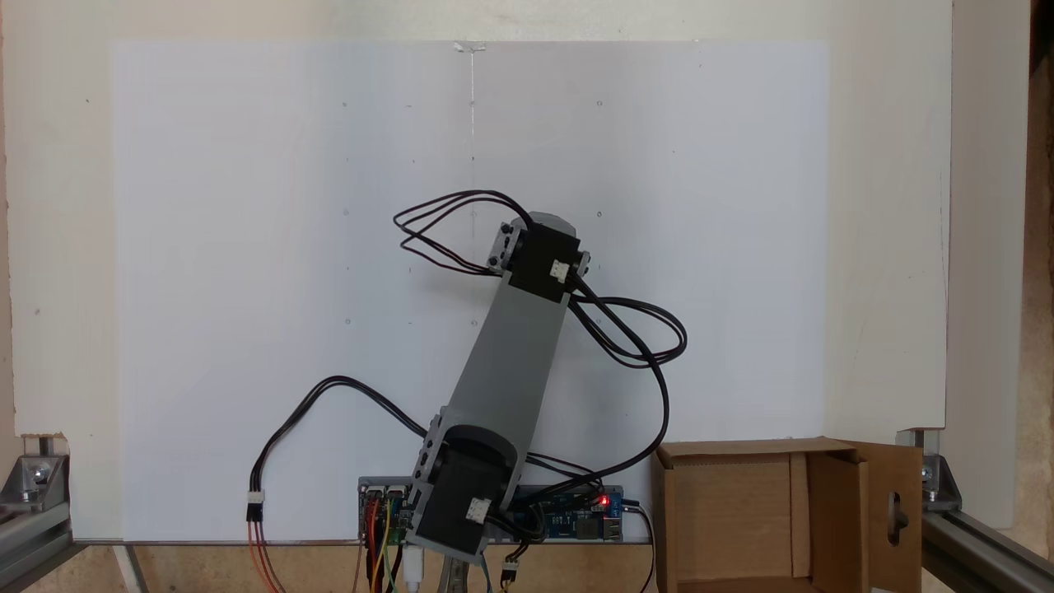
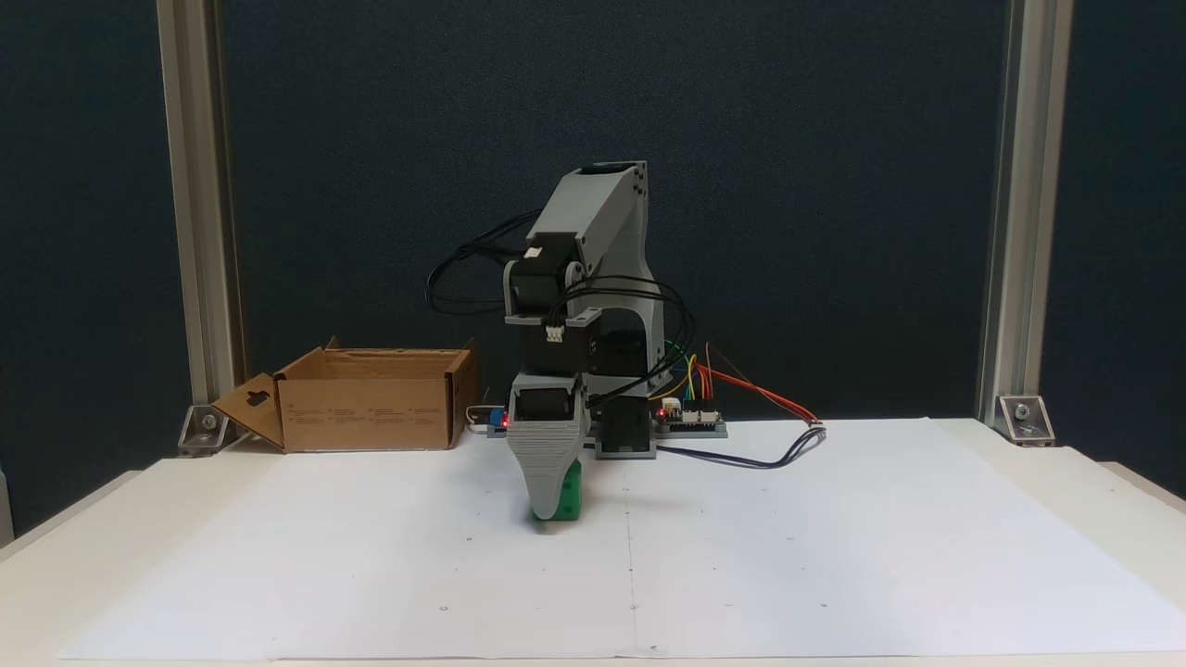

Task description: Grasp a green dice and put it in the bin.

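White paper [image 2: 834, 537] covers the tabletop, with a dark blue backdrop behind it and an aluminium post at each side. Near the middle of the sheet, the gripper [image 2: 553, 505] points straight down, its grey ribbed jaw facing the camera. The green dice [image 2: 567, 498] sits right at the tip, low on the paper, partly hidden behind that jaw; 1 dark pip shows on its near face. Only 1 jaw can be made out, so I cannot tell whether the fingers are clamped on the dice or merely standing around it. From above, the grey arm [image 1: 515, 346] hides both gripper and dice. The bin [image 2: 371, 408] stands open at the left rear in the front-facing fixed view, well apart from the dice, its keyhole-cut flap folded outward. Coloured wires [image 2: 741, 384] trail from the board beside the arm's base.
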